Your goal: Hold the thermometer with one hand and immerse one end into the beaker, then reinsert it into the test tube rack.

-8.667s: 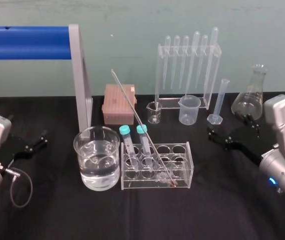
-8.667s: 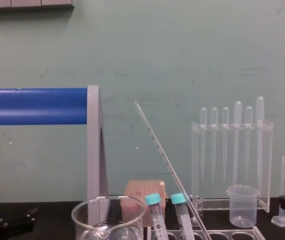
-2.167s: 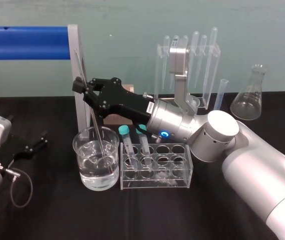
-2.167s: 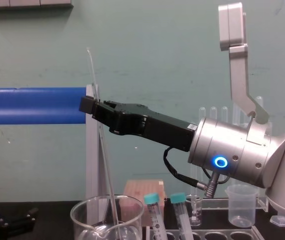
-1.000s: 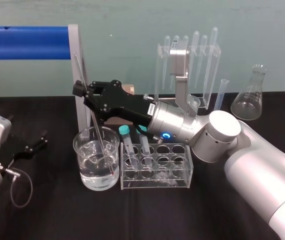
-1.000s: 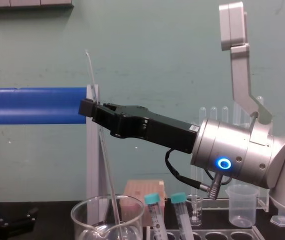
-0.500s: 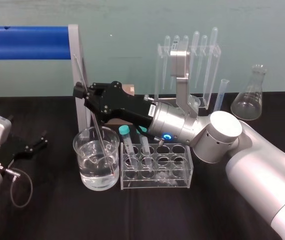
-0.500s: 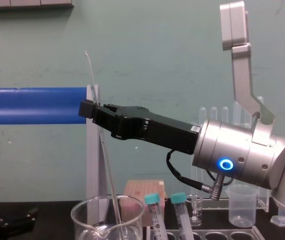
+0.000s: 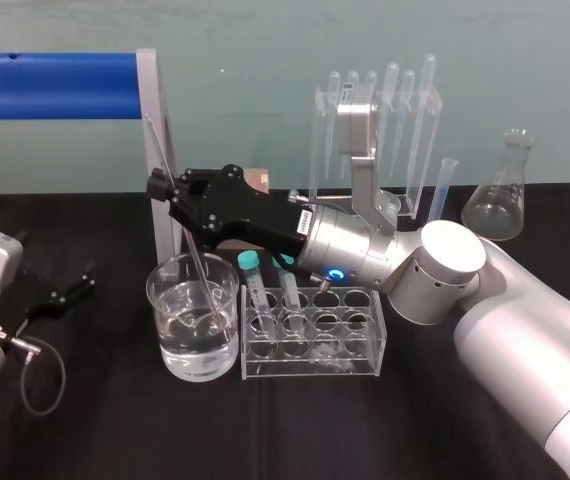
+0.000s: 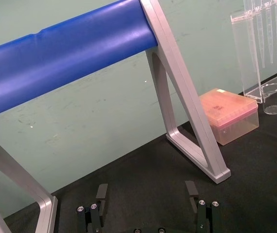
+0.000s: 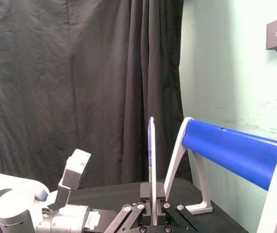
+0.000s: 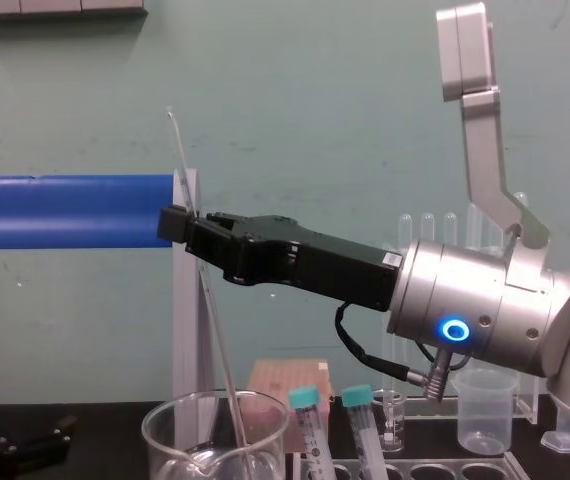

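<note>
Right gripper [image 9: 161, 187] is clamped on the thermometer [image 12: 220, 370]. The rod runs nearly upright through the jaws, its lower end below the fingertips, angled a touch back toward the wrist and dipped into the water in the beaker [image 9: 157, 330]. The test tube rack [image 9: 365, 345] sits just beside the beaker, on the wrist side — so the return looks like a lift, then a short pull that way. Left gripper [image 10: 146, 204], jaws wide, sits parked well off beyond the beaker.
</note>
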Motion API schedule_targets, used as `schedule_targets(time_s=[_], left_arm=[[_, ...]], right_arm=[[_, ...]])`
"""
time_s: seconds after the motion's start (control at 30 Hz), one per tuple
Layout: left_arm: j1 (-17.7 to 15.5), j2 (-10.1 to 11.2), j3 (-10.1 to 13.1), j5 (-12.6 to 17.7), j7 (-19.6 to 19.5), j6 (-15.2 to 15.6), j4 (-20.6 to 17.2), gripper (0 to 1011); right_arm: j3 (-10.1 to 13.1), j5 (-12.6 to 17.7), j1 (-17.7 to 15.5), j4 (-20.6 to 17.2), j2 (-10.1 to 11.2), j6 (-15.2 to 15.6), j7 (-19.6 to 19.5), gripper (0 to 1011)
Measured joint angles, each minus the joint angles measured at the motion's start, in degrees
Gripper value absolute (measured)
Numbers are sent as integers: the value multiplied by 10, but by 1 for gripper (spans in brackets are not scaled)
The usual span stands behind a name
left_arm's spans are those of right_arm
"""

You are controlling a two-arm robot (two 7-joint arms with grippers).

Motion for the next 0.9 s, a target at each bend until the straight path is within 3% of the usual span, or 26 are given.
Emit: schedule_targets(time_s=[0.9], left_arm=[[0,0,0,0,0,0,0,1008]], right_arm=[[-3,-2,0,-6,3,0,0,56]])
